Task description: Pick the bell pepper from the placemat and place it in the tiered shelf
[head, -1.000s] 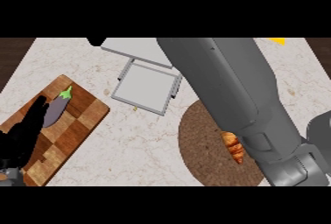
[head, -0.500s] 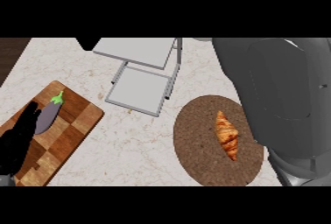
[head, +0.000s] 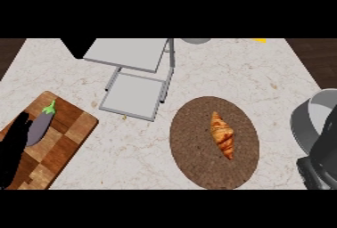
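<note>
You won't find a bell pepper here: what lies on the placemat (head: 197,167), at centre right of the frame, is a croissant (head: 222,135), ridged, golden-brown and tapering to both ends, lying lengthwise. No pepper shows on either tier of the tiered shelf (head: 133,95) at upper centre-left. A yellow scrap (head: 260,40) cut off by the top edge is too little to name.

With the pepper unseen, you cannot settle which step is in hand. Any next move first calls for finding it, since neither hand is near the mat or the shelf.

The mat is a round, coarse brown weave. The shelf is two flat pale-grey trays on thin metal legs, stepped one above the other, on a veined, marble-like counter (head: 263,75).

At left, a checkered wooden cutting board (head: 66,133) carries a smooth purple eggplant (head: 41,127) with a green stem. Your left hand (head: 13,156) lies at lower left, fingers straight and together, just beside the eggplant. At the right edge you see the grey right arm (head: 314,120). The dark mass (head: 321,171) below it may be the right hand, but you cannot tell its fingers.
</note>
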Controlling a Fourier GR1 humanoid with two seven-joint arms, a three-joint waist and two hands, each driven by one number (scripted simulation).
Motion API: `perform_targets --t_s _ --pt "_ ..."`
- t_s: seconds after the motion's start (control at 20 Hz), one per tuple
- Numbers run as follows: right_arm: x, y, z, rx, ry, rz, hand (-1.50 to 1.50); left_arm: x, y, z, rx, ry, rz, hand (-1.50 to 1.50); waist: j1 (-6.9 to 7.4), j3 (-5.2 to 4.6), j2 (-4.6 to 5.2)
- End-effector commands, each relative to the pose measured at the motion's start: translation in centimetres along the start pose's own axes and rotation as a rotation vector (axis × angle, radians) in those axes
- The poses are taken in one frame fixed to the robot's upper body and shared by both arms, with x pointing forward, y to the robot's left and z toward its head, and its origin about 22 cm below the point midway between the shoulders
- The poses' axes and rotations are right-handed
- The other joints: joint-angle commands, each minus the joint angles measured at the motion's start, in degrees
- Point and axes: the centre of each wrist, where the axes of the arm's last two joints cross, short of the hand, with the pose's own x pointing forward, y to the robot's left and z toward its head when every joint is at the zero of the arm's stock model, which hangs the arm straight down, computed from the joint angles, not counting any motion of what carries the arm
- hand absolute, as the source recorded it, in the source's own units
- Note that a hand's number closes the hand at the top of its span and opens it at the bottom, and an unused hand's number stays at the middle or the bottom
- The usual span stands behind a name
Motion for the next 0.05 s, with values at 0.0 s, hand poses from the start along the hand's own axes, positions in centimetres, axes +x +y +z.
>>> perform_targets --t_s 0.0 --pt "-0.61 -4.57 1.24 0.007 0.112 0.093 -1.50 -1.26 0.72 0.97 0.010 0.067 0.012 0.00 -1.28 -0.22 -0.43"
